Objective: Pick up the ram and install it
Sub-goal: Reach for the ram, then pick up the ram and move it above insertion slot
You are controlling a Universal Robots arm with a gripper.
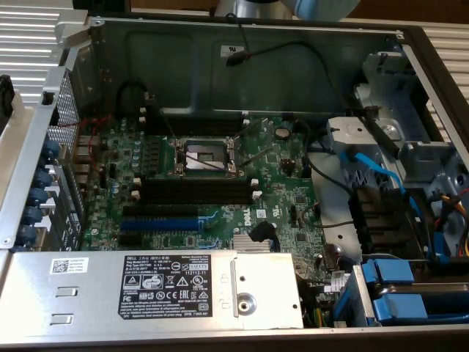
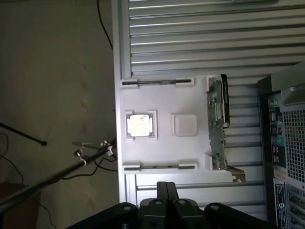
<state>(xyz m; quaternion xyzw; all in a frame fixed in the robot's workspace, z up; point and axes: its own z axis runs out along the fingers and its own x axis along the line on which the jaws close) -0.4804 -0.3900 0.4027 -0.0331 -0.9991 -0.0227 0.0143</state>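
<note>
In the wrist view the ram [image 2: 217,125] rests on a white tray [image 2: 162,148] that lies on a slatted metal table [image 2: 200,38]. Its two sticks sit along the tray's top and bottom edges, with a square recess [image 2: 185,125] and a processor chip [image 2: 141,125] between them. Each is a thin, dark stick that seems to lean on its edge, each end caught in a white bracket. The gripper [image 2: 166,185] hangs above the tray near one stick of the ram, apart from it, with its dark fingers pressed together and nothing between them. In the middle of the exterior view lies the motherboard [image 1: 220,183], where the long black slots [image 1: 194,191] with white end clips look unfilled, just below the processor socket [image 1: 209,154] and above the blue slot [image 1: 161,222]. The ram will probably handle as a light, stiff and thin thing, easy to lift but easy to harm. Its chips and contact edge should not be pinched or scraped, and it would not bear twisting. The best hold appears to be across its two flat faces near the middle of its length, on the upper edge, leaving both ends free. Its smooth faces may slip, so a square, centred grip seems wise.
</note>
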